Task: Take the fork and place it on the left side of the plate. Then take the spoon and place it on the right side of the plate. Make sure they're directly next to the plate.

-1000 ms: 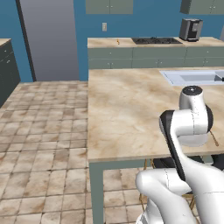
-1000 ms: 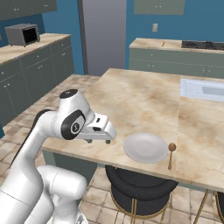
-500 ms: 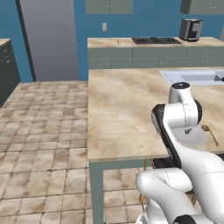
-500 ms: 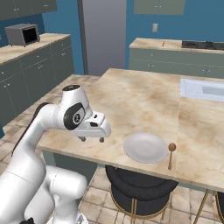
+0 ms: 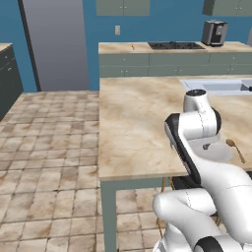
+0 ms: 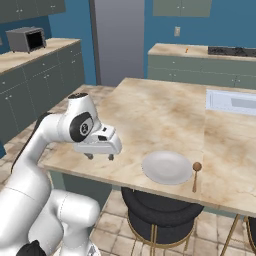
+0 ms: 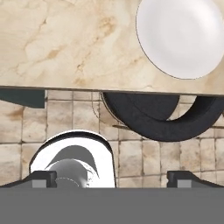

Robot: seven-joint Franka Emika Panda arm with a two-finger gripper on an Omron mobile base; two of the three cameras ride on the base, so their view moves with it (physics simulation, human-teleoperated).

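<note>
The pale round plate (image 6: 166, 167) lies near the front edge of the island, and it also sits at the top right of the hand view (image 7: 181, 35). Just right of it rests the brown spoon (image 6: 196, 174), bowl pointing away from the edge; the left base view shows the spoon (image 5: 235, 148) beside the arm. My gripper (image 6: 100, 156) hovers well above counter height, just in front of the island's front edge, to the left of the plate. It is open, fingertips (image 7: 39, 177) wide apart with nothing between them. The fork is hidden or out of view.
A black round stool (image 6: 160, 215) stands under the island's front edge, below the plate. A sink (image 6: 232, 101) is set into the island at the back right. A tiny orange item (image 6: 186, 50) lies on the far counter, too small to identify.
The hand has drifted slightly left along the island's front edge, which uncovered the spoon in the left base view. The jaws stayed open.
</note>
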